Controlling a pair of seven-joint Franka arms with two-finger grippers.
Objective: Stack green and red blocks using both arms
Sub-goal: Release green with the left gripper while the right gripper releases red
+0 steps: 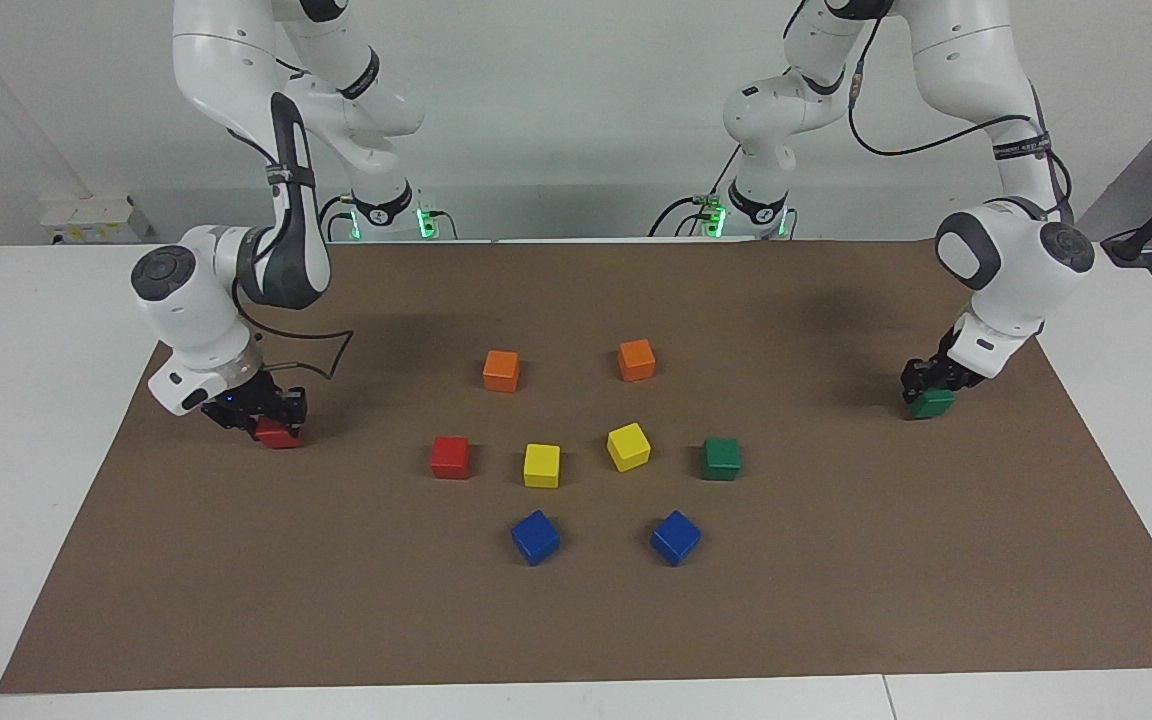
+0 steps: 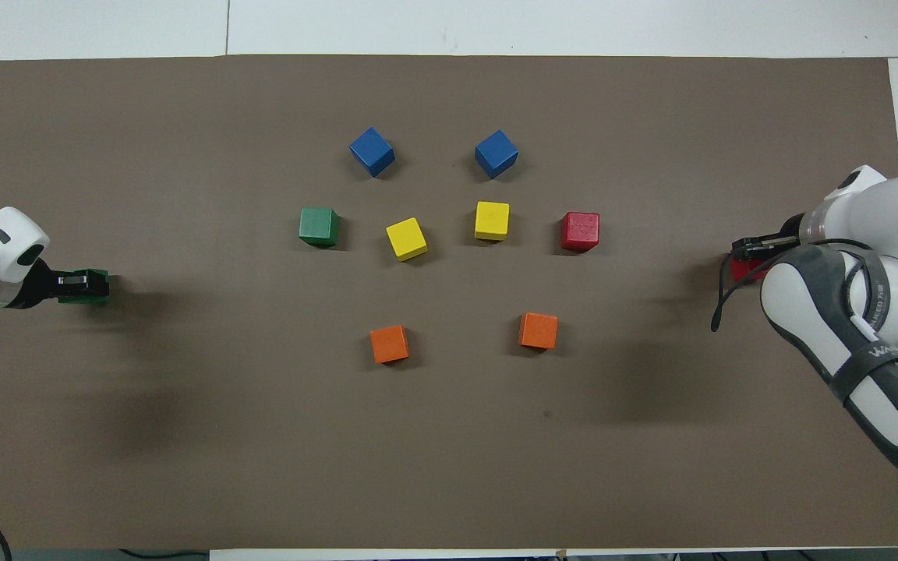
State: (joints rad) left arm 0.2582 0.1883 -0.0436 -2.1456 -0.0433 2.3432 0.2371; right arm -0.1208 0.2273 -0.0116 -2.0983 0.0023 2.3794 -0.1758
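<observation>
A red block (image 1: 450, 457) and a green block (image 1: 721, 459) sit free on the brown mat in the middle row, the red toward the right arm's end and the green toward the left arm's end. They also show in the overhead view, red (image 2: 580, 231) and green (image 2: 318, 226). My right gripper (image 1: 274, 425) is down at the mat at its own end, shut on the second red block (image 1: 282, 437). My left gripper (image 1: 931, 392) is down at its own end, shut on the second green block (image 1: 935, 406), which is slightly tilted.
Between the free red and green blocks lie two yellow cubes (image 1: 541, 465) (image 1: 628, 446). Two orange cubes (image 1: 501, 370) (image 1: 636, 360) lie nearer to the robots, and two blue cubes (image 1: 535, 537) (image 1: 675, 537) lie farther from them. The mat (image 1: 836, 600) covers most of the white table.
</observation>
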